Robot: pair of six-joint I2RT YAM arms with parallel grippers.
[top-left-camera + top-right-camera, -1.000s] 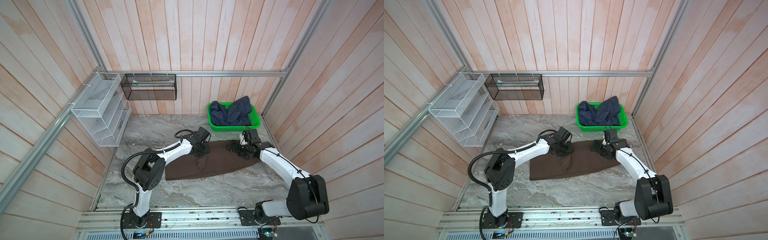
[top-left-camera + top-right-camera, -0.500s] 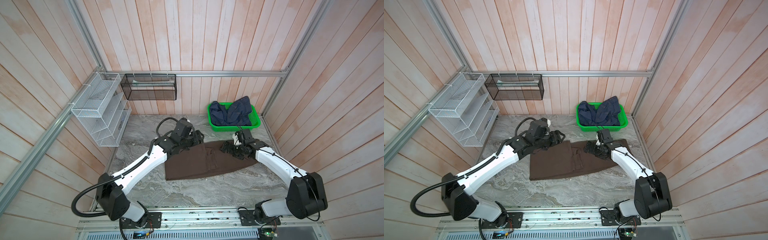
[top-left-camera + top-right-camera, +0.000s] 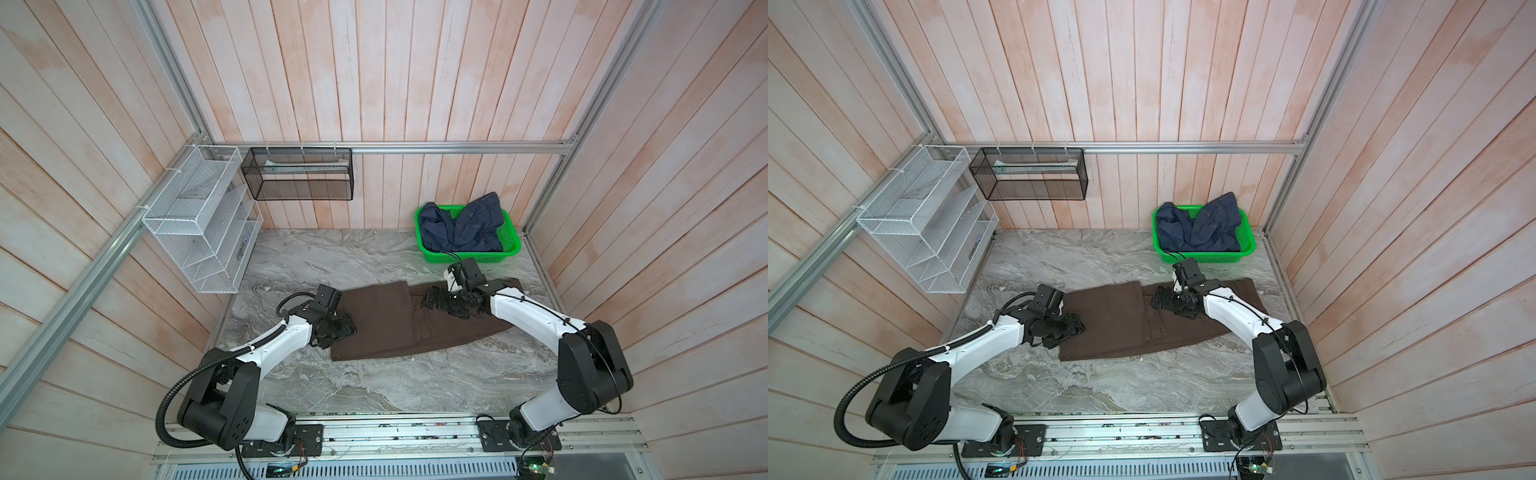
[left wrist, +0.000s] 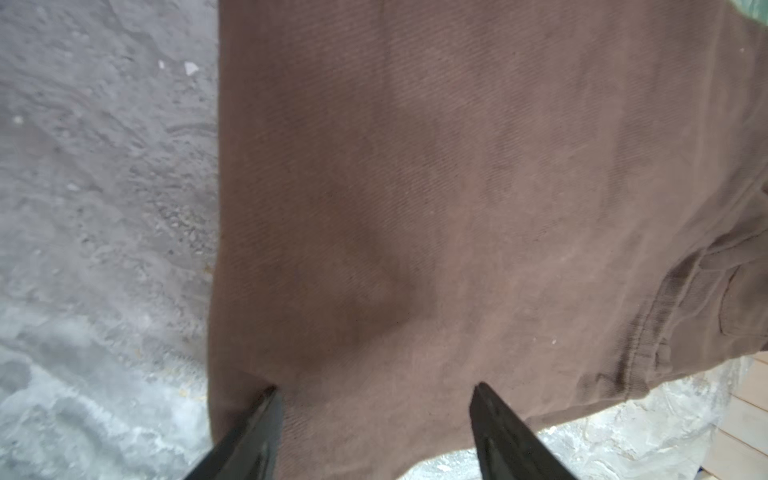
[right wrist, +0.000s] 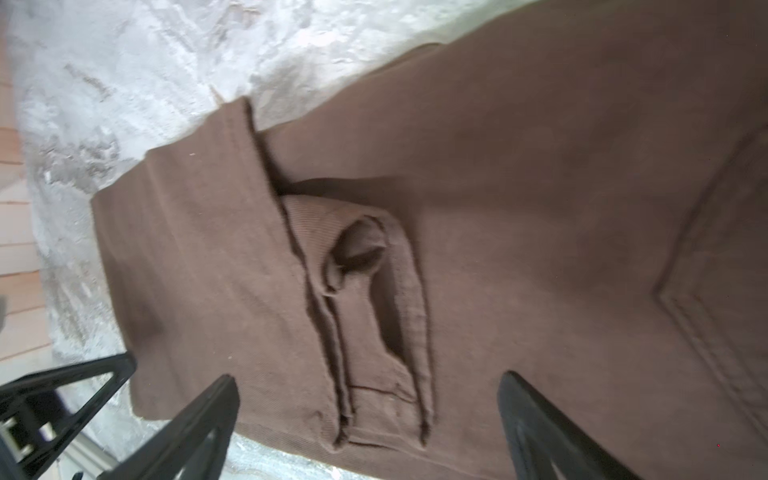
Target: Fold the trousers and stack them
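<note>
Left end effector (image 3: pixel 347 328) has let go and shifted to fold edge of brown trousers (image 3: pixel 386 320), jaws apart, empty. Right end effector (image 3: pixel 432 300) wide over hems, seemingly gripping nothing. First fold laid.

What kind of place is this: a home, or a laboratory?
Most likely a robot test cell dressed as a laundry corner. An aluminium frame edges the wooden walls, the left arm and right arm stand on a rail, and brown trousers lie on the table near a green basket.
</note>
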